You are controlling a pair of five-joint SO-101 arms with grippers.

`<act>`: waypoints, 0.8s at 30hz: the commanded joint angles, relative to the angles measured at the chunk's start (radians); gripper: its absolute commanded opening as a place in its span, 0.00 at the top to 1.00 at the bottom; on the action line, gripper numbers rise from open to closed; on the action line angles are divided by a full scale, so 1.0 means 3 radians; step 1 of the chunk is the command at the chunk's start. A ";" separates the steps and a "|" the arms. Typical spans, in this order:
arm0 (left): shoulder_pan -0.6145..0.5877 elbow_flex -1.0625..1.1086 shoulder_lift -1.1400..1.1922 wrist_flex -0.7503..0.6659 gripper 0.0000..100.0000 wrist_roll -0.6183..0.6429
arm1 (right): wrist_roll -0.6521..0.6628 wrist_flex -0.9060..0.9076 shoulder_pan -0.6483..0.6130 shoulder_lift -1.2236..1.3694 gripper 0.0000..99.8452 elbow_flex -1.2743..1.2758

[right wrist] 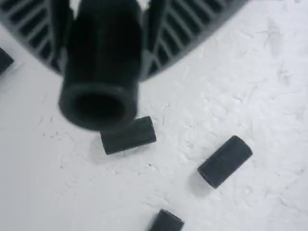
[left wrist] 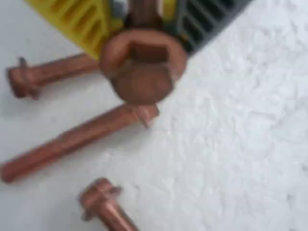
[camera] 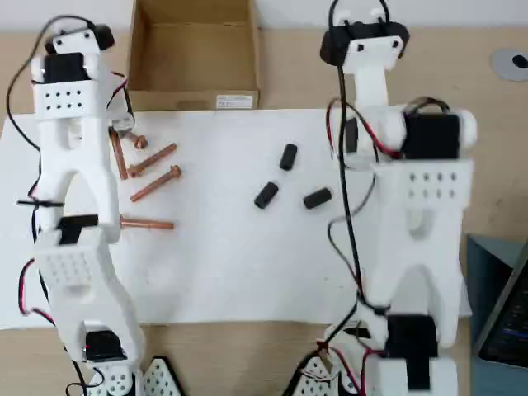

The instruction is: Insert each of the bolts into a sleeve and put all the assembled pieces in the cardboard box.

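Observation:
My left gripper (camera: 124, 139) (left wrist: 144, 14) is shut on a copper bolt (left wrist: 143, 65) (camera: 118, 155), its hex head toward the wrist camera, at the white mat's far left. Four more bolts lie on the mat beside it: one (camera: 153, 159), another (camera: 157, 183), a third and a fourth (camera: 147, 223). My right gripper (camera: 352, 136) (right wrist: 106, 29) is shut on a black sleeve (right wrist: 101, 72), its open bore facing the camera. Four loose sleeves lie on the mat: one (camera: 287, 157), a second (camera: 266, 195), a third and a fourth (camera: 317, 198). The cardboard box (camera: 173, 99) stands open behind the mat.
A white mat (camera: 231, 272) covers the wooden table, bare across its near half. A laptop (camera: 505, 318) sits at the right edge and a grey disc (camera: 511, 62) at the far right. Arm bases and cables fill the near corners.

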 commanded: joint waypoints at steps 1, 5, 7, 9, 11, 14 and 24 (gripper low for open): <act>0.0184 0.0179 -0.0790 0.0036 0.99 0.0031 | 0.0000 0.0066 -0.0028 -0.0468 0.99 0.0166; 0.0430 0.0624 -0.1552 0.0036 0.99 0.0026 | 0.0005 0.0061 -0.0008 -0.0898 0.99 0.0545; 0.0578 0.0941 -0.1910 0.0036 0.99 0.0026 | 0.0000 0.0056 -0.0008 -0.1092 0.99 0.0739; 0.0736 0.1314 -0.2258 0.0036 0.99 0.0036 | 0.0000 0.0046 -0.0008 -0.1266 0.99 0.0913; 0.0880 0.1718 -0.2580 0.0031 0.99 0.0046 | 0.0000 0.0046 -0.0008 -0.1419 0.99 0.1056; 0.1002 0.2332 -0.3030 -0.0118 0.99 0.0138 | -0.0005 0.0041 -0.0008 -0.1619 0.99 0.1240; 0.1038 0.4542 -0.4999 -0.1381 0.99 0.0430 | -0.0148 -0.0573 -0.0013 -0.2555 0.99 0.2176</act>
